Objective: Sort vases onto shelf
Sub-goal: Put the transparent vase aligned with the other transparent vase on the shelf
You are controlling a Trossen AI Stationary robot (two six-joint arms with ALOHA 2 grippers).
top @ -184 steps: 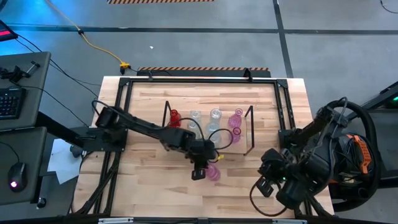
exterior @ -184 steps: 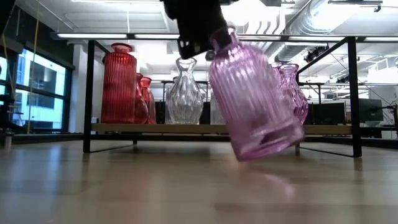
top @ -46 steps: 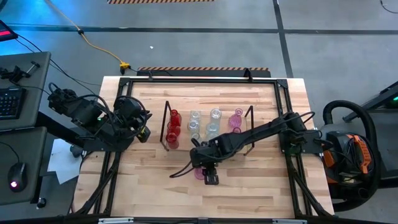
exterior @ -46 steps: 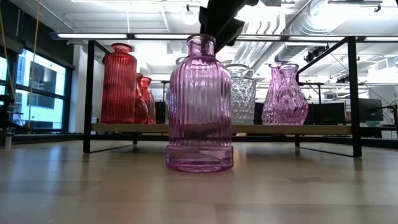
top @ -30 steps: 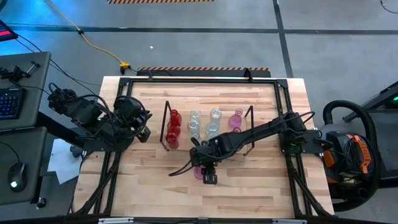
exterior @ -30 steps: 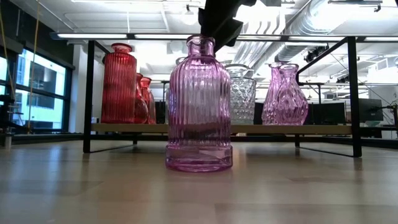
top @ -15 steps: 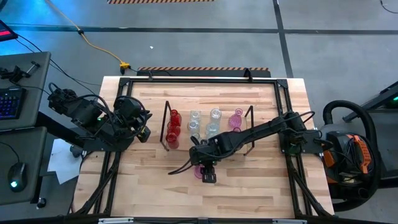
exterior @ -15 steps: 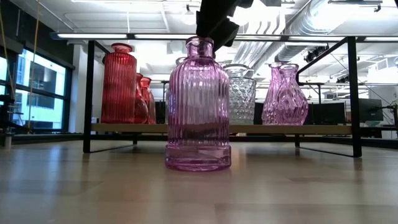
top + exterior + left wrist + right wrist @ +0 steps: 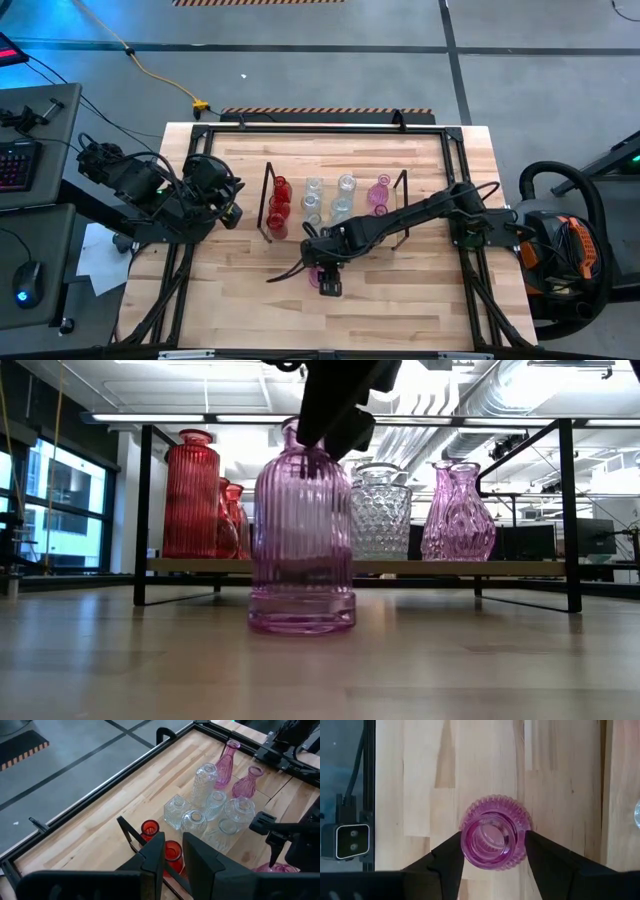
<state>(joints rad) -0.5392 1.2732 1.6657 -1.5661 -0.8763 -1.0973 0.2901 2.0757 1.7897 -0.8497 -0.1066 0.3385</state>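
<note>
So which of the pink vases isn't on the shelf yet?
The ribbed pink vase standing on the table, with the right gripper around its neck. The other two pink vases stand on the shelf.

1. Legible text, labels, brands, numbers: none found in any view.
2. Signs: none legible.
</note>
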